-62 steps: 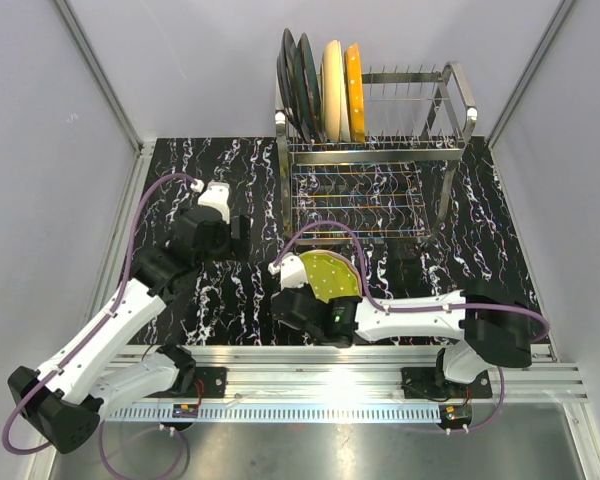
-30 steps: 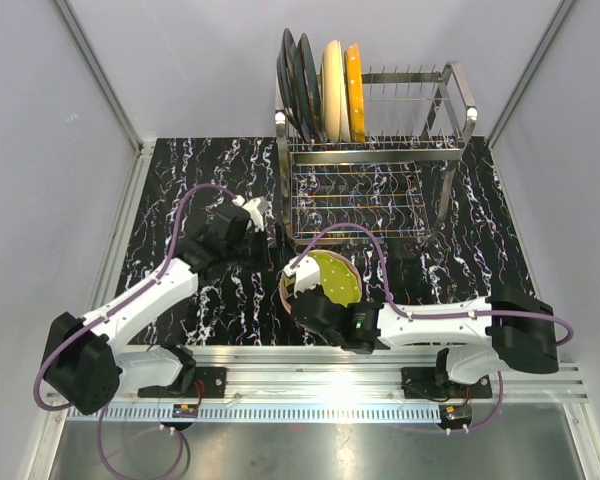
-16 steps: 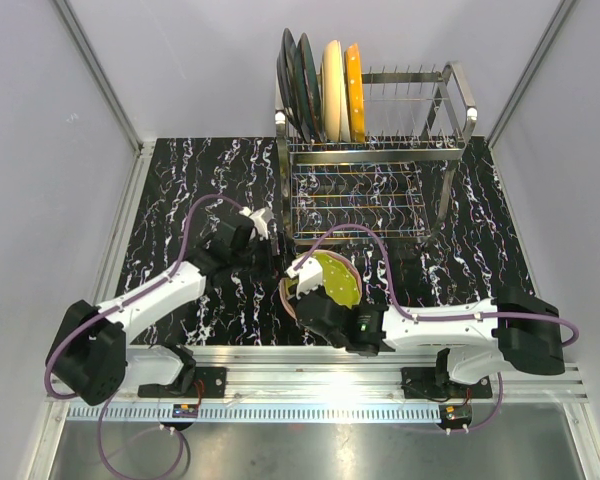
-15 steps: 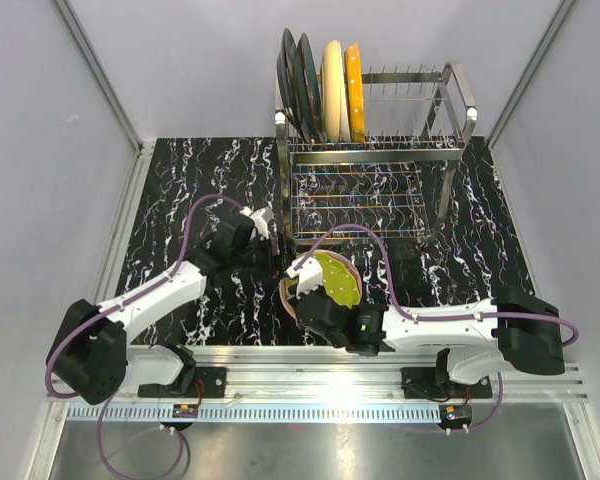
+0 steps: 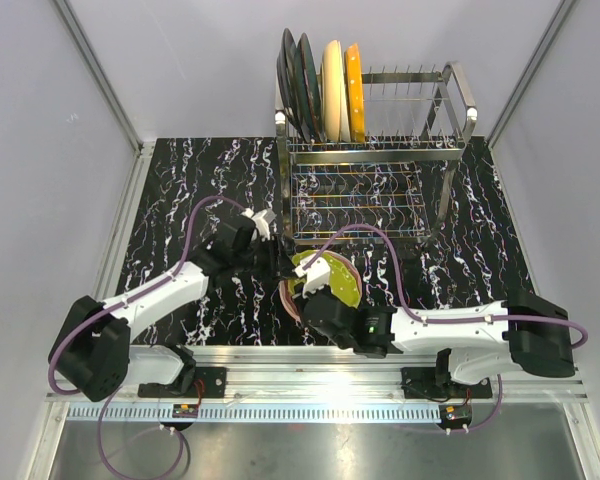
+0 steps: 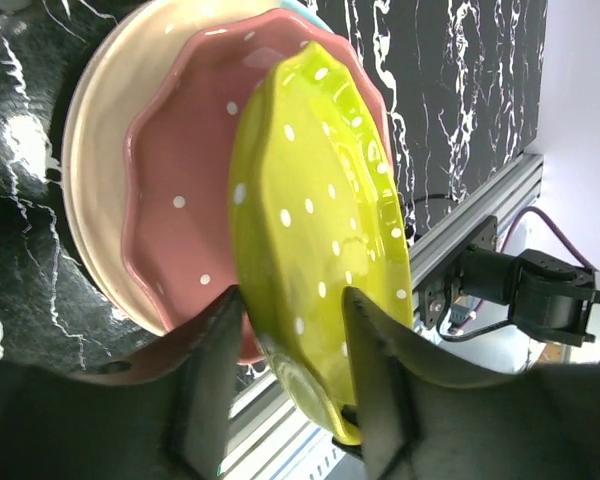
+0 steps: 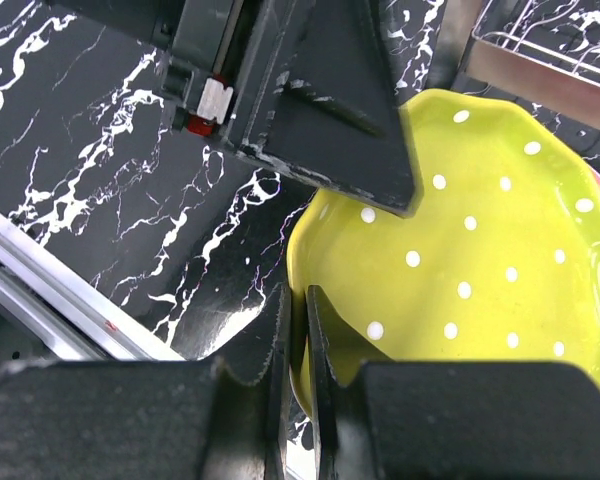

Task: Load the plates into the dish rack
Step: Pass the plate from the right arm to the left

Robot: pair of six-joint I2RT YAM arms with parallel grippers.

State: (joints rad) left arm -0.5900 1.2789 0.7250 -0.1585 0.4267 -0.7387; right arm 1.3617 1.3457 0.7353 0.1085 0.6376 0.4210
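A metal rail [image 5: 330, 362] runs nearest the arms' bases, along the front edge of a black table [image 5: 200, 180] veined with white. Just beyond it, the right gripper [image 7: 297, 335] is clamped on the near rim of a green plate [image 7: 480, 270] with white dots. Its own wrist camera shows the two fingers drawn close together, one on each face of the rim; from overhead the arm hides this. The left gripper [image 6: 288, 300] meets the same plate from the left. Its wrist camera shows one finger on each side of the rim and the plate tipped up between them, but whether the fingers press on it cannot be told. The right wrist camera adds that one dark finger [image 7: 380, 170] of the left gripper lies over the plate's inner face. The left wrist camera best shows what lies under the green plate: a pink plate [image 6: 170, 230] with white dots and a wavy rim, sitting in a larger cream plate [image 6: 92, 170], both flat on the table. From overhead only a thin pink edge shows there. Farthest back, seen whole only from overhead, the dish rack [image 5: 375, 153] stands at the rear of the table. Six plates stand on edge at the left end of its upper tier: three dark plates [image 5: 288, 80], then two pale yellow plates [image 5: 332, 85], then an orange plate [image 5: 354, 90]. The right wrist camera catches just a corner of the rack's wire frame.
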